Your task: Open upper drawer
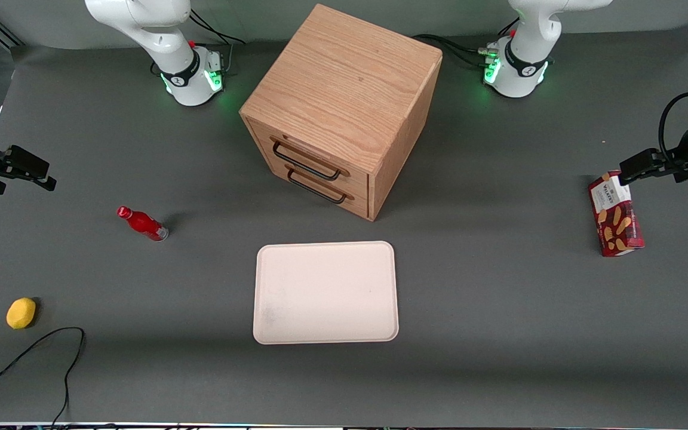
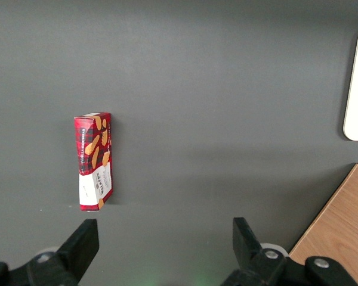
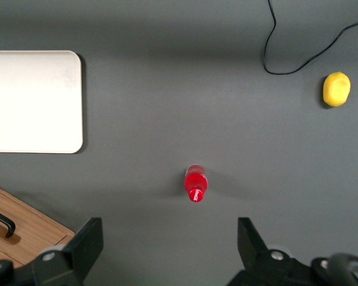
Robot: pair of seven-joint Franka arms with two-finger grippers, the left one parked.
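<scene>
Black fingers of the right arm's gripper (image 3: 167, 250) stand wide apart with nothing between them; it hangs high above the grey table (image 1: 499, 310) at the working arm's end, well apart from the oak cabinet (image 1: 344, 89). Below it stands a small red bottle (image 3: 196, 183), and nearer the front camera than that lies a yellow lemon (image 3: 336, 89) beside a loose black cable (image 3: 298, 59).

Mid-table, the cabinet is turned at an angle, its two fronts facing partly toward the working arm's end. The upper drawer (image 1: 296, 146) appears fully shut, its black bar handle (image 1: 305, 162) just above the twin handle of the bottom drawer (image 1: 326, 200).

The reach has not begun. Best, I judge, to come in level with the upper bar only, turn the wrist so the fingers straddle the bar across its thin section, close near its middle, then pull straight out along the drawer's own slanted axis. Pulling off-axis could jam the drawer or drag the cabinet toward the cream tray (image 1: 326, 292) in front of it.
</scene>
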